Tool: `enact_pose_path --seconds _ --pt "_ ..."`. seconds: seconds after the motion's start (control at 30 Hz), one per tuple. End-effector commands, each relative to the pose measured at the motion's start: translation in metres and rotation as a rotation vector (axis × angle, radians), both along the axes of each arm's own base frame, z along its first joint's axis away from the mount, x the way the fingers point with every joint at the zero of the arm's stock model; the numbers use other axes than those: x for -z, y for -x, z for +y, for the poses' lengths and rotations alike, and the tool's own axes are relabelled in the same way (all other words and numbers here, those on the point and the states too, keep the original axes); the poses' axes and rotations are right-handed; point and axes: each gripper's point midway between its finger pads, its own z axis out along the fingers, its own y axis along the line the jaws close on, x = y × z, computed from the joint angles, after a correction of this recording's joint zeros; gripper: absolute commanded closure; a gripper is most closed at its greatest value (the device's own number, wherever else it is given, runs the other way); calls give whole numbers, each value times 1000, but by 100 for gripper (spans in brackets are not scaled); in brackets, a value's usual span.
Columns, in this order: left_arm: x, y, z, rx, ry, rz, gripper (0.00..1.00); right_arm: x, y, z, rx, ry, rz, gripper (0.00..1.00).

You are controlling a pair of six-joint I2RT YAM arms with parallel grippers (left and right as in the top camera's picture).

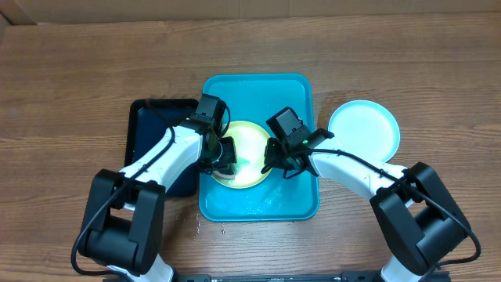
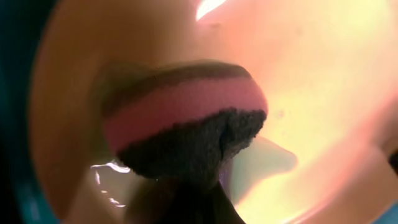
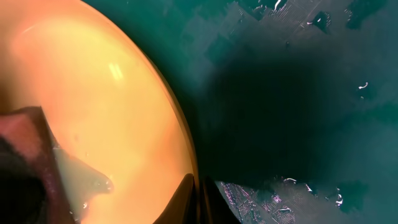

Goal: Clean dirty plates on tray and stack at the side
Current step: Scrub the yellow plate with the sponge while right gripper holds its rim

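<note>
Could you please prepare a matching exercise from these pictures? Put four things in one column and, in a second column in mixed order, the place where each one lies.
Things:
1. yellow-green plate
2. light blue plate
3. black tray
4. sponge

Places:
A. on the table, right of the turquoise tray
B. on the turquoise tray
C. on the table, left of the turquoise tray
D. on the yellow-green plate

Pairs: 1-B, 2-A, 3-C, 4-D

1 plate (image 1: 249,135) lies in the tray (image 1: 258,84), with a sponge (image 2: 186,106) on it. Right of the tray, a 2nd plate (image 1: 364,127) sits on the table (image 1: 70,70); just left of the tray, a smaller tray (image 1: 153,129).
</note>
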Motion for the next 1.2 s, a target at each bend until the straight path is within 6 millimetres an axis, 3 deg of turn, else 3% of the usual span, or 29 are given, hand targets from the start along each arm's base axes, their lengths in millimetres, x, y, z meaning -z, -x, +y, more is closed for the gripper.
enact_pose_path --seconds 0.0,0.17,0.27,0.37,0.43,0.5,0.63,0.77,1.07,1.17 --pt "7 11 -30 78 156 66 96 6 4 -1 -6 14 8 96" --pt "1 2 -52 127 291 31 96 6 4 -2 -6 14 9 96" --pt "-21 -10 -56 126 343 -10 96 6 4 -2 -6 14 9 96" --pt "-57 -27 -56 133 361 -96 96 6 4 -2 -6 14 9 96" --pt "-88 -37 -52 136 338 -179 96 6 4 -2 -6 14 9 96" --pt "-108 -41 -45 126 295 -238 96 6 4 -2 -6 14 9 96" --pt "-127 -43 -17 83 148 -320 96 6 4 -2 -6 14 9 96" --pt "-109 -34 6 57 -10 -273 96 6 4 -2 -6 14 9 96" --pt "-33 -20 6 76 -68 -50 96 6 4 -2 -6 14 9 96" --pt "-10 -12 -2 109 -52 25 96 6 4 -2 -6 14 9 96"
